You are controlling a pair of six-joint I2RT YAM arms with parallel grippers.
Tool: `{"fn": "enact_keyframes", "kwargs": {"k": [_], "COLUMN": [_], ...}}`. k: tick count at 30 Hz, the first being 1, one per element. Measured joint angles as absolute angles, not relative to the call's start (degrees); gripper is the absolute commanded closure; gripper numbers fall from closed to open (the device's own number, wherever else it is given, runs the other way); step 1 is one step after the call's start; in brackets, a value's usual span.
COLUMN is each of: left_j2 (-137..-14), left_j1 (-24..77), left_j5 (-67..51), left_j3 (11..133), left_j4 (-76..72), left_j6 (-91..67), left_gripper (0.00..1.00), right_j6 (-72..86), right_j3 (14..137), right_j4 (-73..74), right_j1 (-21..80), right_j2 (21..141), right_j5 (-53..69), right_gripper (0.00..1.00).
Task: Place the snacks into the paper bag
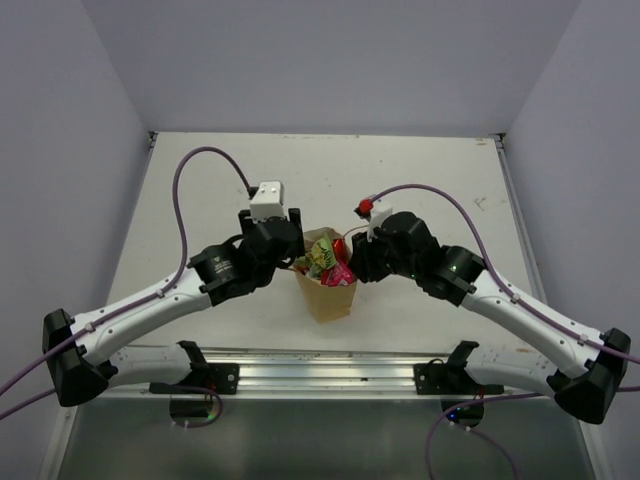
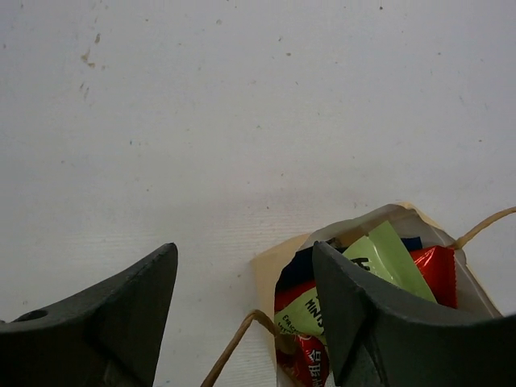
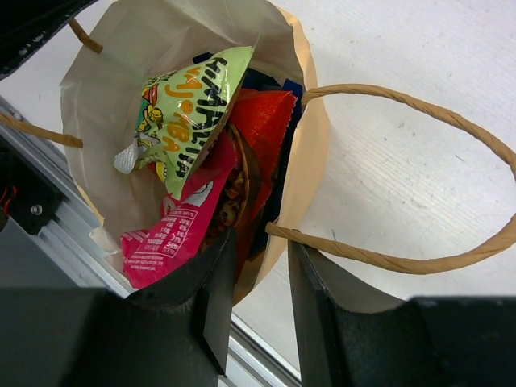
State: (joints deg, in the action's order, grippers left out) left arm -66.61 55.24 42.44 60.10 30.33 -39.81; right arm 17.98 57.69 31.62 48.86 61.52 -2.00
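At centre of the worktop (image 1: 200,200), the paper bag (image 1: 328,300) is stood upright with its mouth open, between the two wrists. Snacks are packed inside and poke above the rim: a green packet (image 3: 181,113) on top, a pink packet (image 3: 173,234) below it, a red packet (image 3: 262,137) against the far wall, and a dark blue one (image 3: 262,81) mostly hidden behind. No packet is seen lying on the worktop outside the bag.

One loop handle (image 3: 419,109) is flopped outward over the worktop; the other handle (image 3: 81,32) is seen only in part at the opposite rim.

The right gripper (image 3: 262,246) is opening, still at a narrow gap astride the bag's wall by the handle root, with one finger inside, one outside and the paper between.

The left gripper (image 2: 243,258) is spread wide and nothing is held. It is hung at the opposite side, with one finger over the bag's rim and the other over bare worktop.

An aluminium rail (image 1: 320,372) is run along the near edge, between the arm bases.
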Motion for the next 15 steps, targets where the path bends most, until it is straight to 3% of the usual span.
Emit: {"fn": "enact_keyframes", "kwargs": {"k": [6,7,9,11,13,15], "left_j2": [-62.2,-61.4,-59.9,-57.9,-56.1,-54.9], "left_j1": [56.0,56.6,58.6,60.7,62.1,62.2], "left_j5": [42.9,43.8,45.5,47.2,49.6,52.6], "left_j3": [60.7,61.4,62.8,63.6,64.4,65.5], "left_j4": [26.1,25.0,21.7,17.6,14.9,14.1], "left_j6": [-35.4,-34.2,-31.2,-28.0,-25.3,-24.1], "left_gripper": [0.26,0.26,0.23,0.19,0.09,0.00], "right_j6": [17.7,17.6,17.1,17.0,16.8,16.8], "right_j3": [57.7,57.8,58.3,59.6,60.8,61.6], "right_j4": [31.1,31.1,31.4,32.0,32.8,34.2], "right_j1": [49.1,49.2,49.2,49.2,49.2,49.2], "right_j2": [57.7,56.4,53.8,52.1,50.4,48.8], "right_j5": [-2.9,-3.5,-5.4,-8.1,-12.4,-18.2], "right_gripper": [0.66,0.74,0.78,0.76,0.73,0.62]}}
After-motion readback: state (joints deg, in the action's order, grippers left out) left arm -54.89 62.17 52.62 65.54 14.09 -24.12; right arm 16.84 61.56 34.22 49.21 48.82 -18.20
